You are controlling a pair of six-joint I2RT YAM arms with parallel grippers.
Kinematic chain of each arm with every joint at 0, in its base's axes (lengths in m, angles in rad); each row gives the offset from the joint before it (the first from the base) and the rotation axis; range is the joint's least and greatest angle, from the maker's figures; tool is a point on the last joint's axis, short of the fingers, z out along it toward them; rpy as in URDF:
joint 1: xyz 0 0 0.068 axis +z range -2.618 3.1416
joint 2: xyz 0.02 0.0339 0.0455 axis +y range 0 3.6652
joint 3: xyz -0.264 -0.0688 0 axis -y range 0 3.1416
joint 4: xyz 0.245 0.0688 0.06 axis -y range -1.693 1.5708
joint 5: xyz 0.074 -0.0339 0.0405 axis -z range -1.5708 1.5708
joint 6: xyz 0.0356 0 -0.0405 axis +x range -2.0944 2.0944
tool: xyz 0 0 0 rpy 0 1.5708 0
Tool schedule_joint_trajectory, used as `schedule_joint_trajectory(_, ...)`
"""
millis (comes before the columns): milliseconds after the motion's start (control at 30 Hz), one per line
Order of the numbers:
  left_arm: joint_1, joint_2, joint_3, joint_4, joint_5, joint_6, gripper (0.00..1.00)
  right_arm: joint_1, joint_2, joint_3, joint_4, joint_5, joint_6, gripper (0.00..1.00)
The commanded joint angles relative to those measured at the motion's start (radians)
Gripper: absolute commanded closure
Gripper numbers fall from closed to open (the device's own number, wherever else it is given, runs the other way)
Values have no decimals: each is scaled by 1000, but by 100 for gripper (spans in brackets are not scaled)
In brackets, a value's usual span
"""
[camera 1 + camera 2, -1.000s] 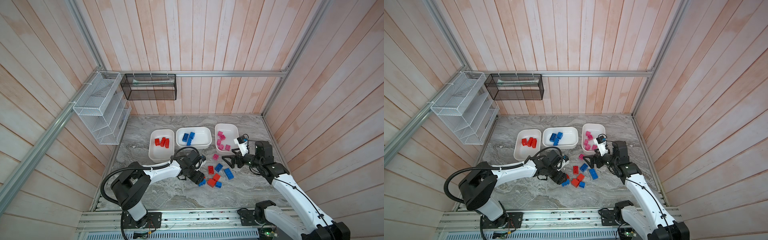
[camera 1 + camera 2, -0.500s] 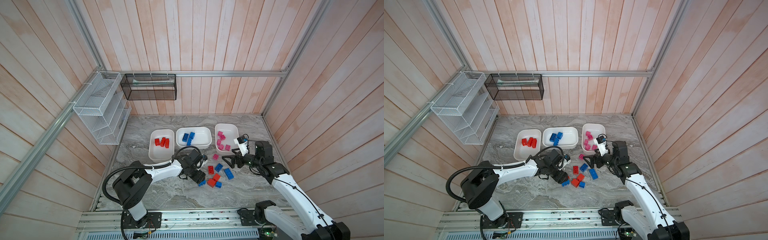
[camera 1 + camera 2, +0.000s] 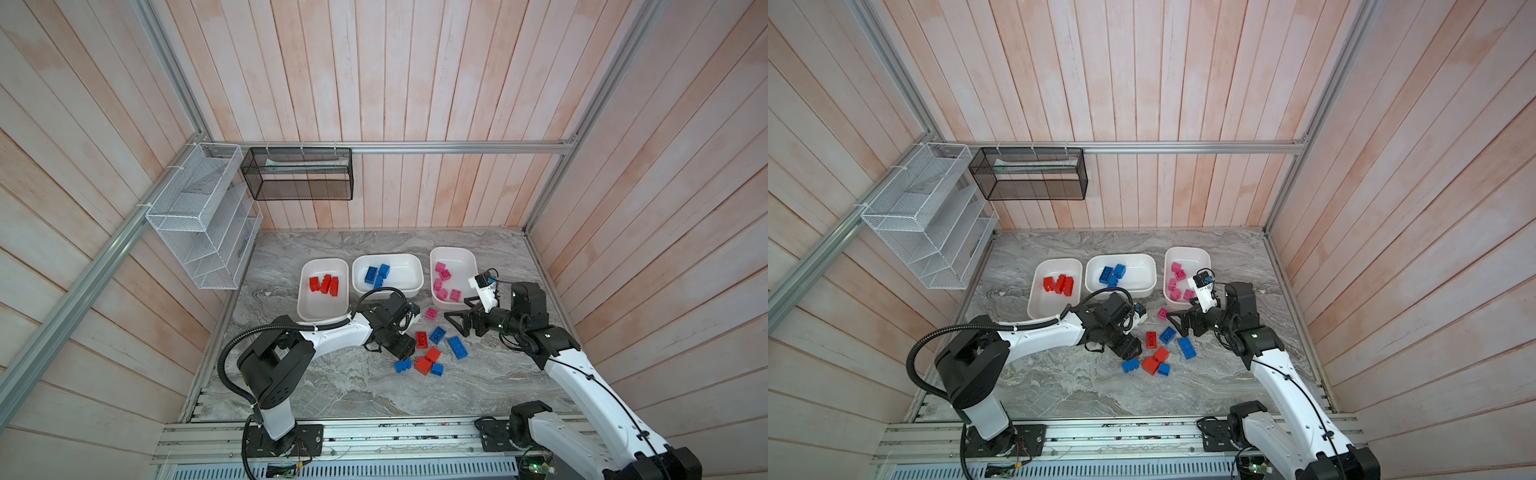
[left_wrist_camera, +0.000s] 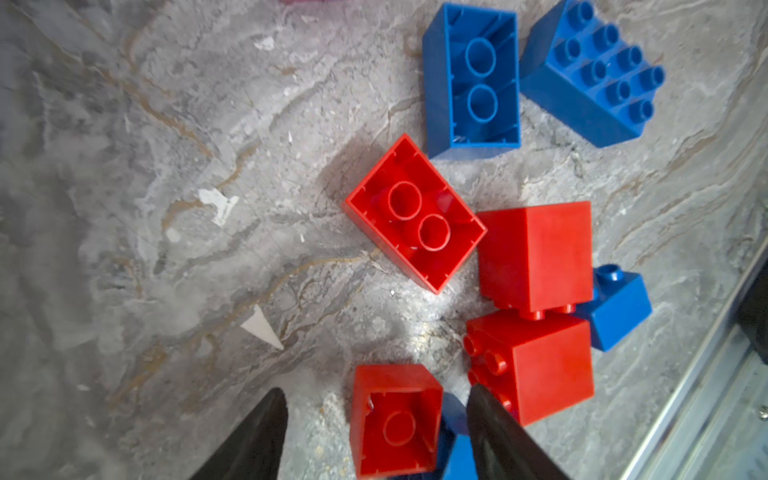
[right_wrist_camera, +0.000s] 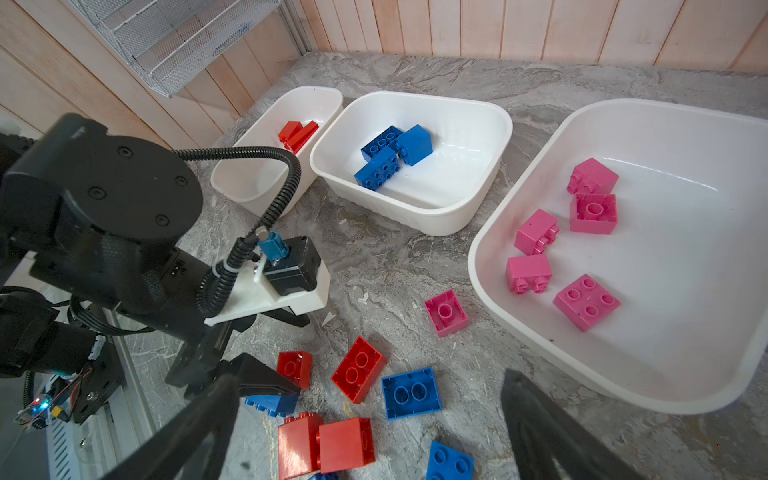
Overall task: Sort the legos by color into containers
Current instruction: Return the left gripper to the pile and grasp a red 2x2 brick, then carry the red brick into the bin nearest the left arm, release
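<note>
The left claw (image 4: 374, 392) stands open, its jaws straddling a small red brick (image 4: 395, 419). The brick lies hollow side up at the near left edge of the loose pile (image 3: 428, 357) on the counter (image 4: 166, 166). Being light, rigid, slick plastic, it probably wants a squeeze on two opposite flat walls. The right claw (image 3: 457, 311) hangs wide open beside the pink tub (image 3: 471, 259). Since a second ago the left jaws have narrowed slightly; the right claw and the pile look unchanged.

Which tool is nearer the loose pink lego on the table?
Right. The right tool sits just beside the pink lego; the left tool is farther, straddling a red lego.
</note>
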Motion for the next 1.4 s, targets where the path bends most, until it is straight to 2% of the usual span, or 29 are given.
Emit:
schedule_joint_trajectory(0,-2,26,11,-25,-55,-9,30,5,-5,17,-16,7,-12,2)
schedule_joint_trajectory(367,-7,65,25,-77,-135,13,39,6,4,26,-20,4,-14,2)
schedule_joint_trajectory(600,-7,59,22,-95,-164,15,59,6,13,26,-9,0,-8,2)
schedule_joint_trajectory(767,-11,59,34,-125,-189,10,68,6,17,30,-11,-2,-9,2)
schedule_joint_trajectory(900,-5,3,57,-162,-194,23,68,6,15,29,-10,2,-9,2)
schedule_joint_trajectory(1067,56,-78,134,-252,-144,40,68,6,19,26,13,-17,8,2)
schedule_joint_trajectory(1167,123,-142,160,-298,-135,75,67,8,22,27,28,-27,18,2)
schedule_joint_trajectory(1367,345,-233,147,-309,-99,107,66,23,34,33,54,-33,30,2)
